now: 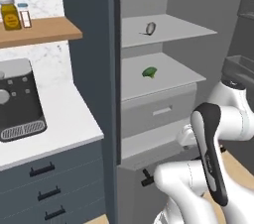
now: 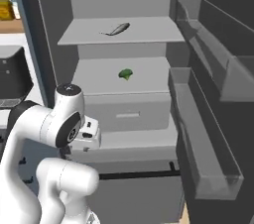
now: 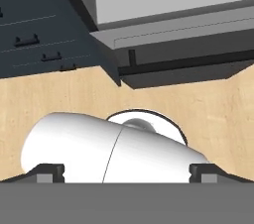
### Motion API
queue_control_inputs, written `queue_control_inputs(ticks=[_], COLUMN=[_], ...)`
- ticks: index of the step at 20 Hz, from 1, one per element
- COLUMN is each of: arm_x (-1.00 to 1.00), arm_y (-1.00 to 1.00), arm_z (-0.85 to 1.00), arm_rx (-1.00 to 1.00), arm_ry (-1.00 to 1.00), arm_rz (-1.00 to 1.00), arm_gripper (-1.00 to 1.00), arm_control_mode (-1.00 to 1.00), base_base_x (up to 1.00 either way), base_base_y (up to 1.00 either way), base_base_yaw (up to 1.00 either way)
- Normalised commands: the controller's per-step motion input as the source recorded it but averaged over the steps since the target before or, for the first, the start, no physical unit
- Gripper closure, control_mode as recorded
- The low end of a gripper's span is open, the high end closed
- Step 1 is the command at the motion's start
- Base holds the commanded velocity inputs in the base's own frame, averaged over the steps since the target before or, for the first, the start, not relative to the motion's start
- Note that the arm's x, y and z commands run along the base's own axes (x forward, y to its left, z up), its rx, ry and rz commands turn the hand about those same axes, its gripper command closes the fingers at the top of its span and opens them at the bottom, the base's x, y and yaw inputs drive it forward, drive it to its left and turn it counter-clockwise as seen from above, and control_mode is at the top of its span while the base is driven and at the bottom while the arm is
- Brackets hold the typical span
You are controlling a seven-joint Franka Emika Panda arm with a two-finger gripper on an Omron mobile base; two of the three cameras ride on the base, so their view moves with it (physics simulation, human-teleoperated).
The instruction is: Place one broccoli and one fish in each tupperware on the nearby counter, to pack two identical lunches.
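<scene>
Gripper (image 3: 126, 171) sat lowest and nearest, pointed down at the wooden floor (image 3: 59, 99), its two dark fingertips (image 3: 47, 172) spread to the far sides of the hand view; it was released and held nothing. The arm (image 1: 211, 153) was folded low in front of the fridge (image 2: 124, 94), its elbow raised and the hand tucked beneath, near the bottom freezer drawer (image 2: 134, 196).

Behind the arm the fridge stood open. A closed grey drawer (image 2: 126, 114) occupied the lower part; its contents could not be seen. On the shelf directly above it lay one green broccoli (image 2: 126, 74), alone, toward the middle of the shelf. On the next shelf up lay one grey fish (image 2: 118, 29), also alone. The door (image 2: 218, 99) hung open to the right, its two clear bins (image 2: 203, 134) holding nothing visible.

To the left of the fridge ran the white counter (image 1: 59, 119) over dark drawers (image 1: 47, 188), carrying a dark toaster-like box (image 1: 19, 100). Farther back, a wooden shelf (image 1: 44, 30) held two jars (image 1: 11, 14). The tupperware could not be located in any view.
</scene>
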Motion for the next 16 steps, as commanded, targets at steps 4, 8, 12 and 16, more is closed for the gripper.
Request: queue_control_inputs(ticks=[4,8,12,16], arm_x=[0.00,0.00,0.00,0.00], arm_y=[0.00,0.00,0.00,0.00], arm_z=[0.00,0.00,0.00,0.00], arm_rx=[0.00,0.00,0.00,0.00], arm_ry=[0.00,0.00,0.00,0.00], arm_rz=[0.00,0.00,0.00,0.00], arm_gripper=[-1.00,-1.00,-1.00,-1.00], arm_control_mode=[1.00,1.00,1.00,1.00], base_base_x=[0.16,0.72,0.29,0.23], base_base_y=[-0.37,-0.39,-0.19,0.00], base_base_yaw=[0.07,0.08,0.09,0.00])
